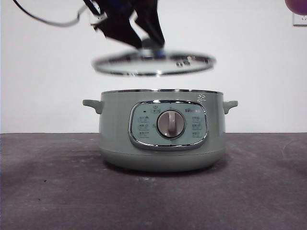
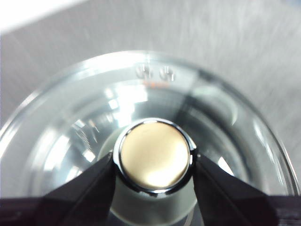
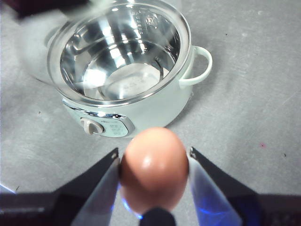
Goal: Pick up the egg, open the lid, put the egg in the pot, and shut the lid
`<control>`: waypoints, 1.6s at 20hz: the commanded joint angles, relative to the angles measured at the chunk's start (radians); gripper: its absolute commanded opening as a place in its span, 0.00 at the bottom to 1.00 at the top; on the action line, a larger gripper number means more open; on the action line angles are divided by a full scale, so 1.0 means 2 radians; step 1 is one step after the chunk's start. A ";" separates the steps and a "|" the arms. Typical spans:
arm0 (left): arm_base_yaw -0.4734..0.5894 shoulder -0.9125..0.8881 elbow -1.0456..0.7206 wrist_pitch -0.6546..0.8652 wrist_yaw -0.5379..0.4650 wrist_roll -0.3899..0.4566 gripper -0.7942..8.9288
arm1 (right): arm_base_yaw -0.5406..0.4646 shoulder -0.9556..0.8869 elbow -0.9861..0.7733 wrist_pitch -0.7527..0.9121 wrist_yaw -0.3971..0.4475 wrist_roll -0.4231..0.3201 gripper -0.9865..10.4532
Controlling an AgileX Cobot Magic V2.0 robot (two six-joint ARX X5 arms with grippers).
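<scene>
From the front, my left pincer (image 1: 152, 45) grips the lid (image 1: 153, 63) by its knob, holding it clear above the open pot (image 1: 162, 132), which stands on the dark surface (image 1: 53, 191). Part of the egg appears here at the top right, but not my right pincer.

At my left wrist, the jaws clamp either side of the knob (image 2: 155, 156), with the glass dome spreading below them. Glass with a chrome rim seems stiff, fairly heavy and slippery; the knob is the sensible hold.

At my right wrist, my right pincer (image 3: 154, 176) grips the egg (image 3: 154, 175) across its middle, above the surface, the pot (image 3: 127, 70) beyond and below my jaws. Only this view shows the bare steel bowl inside. The shell is light and brittle, so I judge a gentle squeeze best.
</scene>
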 commanded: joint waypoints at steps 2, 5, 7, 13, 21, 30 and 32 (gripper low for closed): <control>0.005 -0.065 0.004 -0.005 0.003 0.001 0.07 | 0.000 0.002 -0.003 0.025 -0.002 -0.001 0.07; 0.005 -0.133 0.004 -0.049 -0.011 0.002 0.07 | 0.001 0.023 -0.003 0.047 -0.012 -0.002 0.07; 0.005 -0.177 0.004 -0.084 -0.029 0.012 0.07 | 0.002 0.049 -0.003 0.078 -0.045 -0.001 0.07; 0.005 -0.286 0.004 -0.192 -0.081 0.015 0.07 | 0.022 0.166 0.027 0.179 -0.055 -0.007 0.07; 0.005 -0.362 0.004 -0.265 -0.088 0.012 0.07 | 0.071 0.402 0.202 0.193 -0.050 -0.054 0.07; 0.004 -0.372 0.004 -0.288 -0.086 0.010 0.07 | 0.096 0.528 0.237 0.210 -0.007 -0.117 0.07; 0.003 -0.372 0.004 -0.288 -0.085 0.009 0.07 | 0.099 0.536 0.237 0.212 0.002 -0.121 0.07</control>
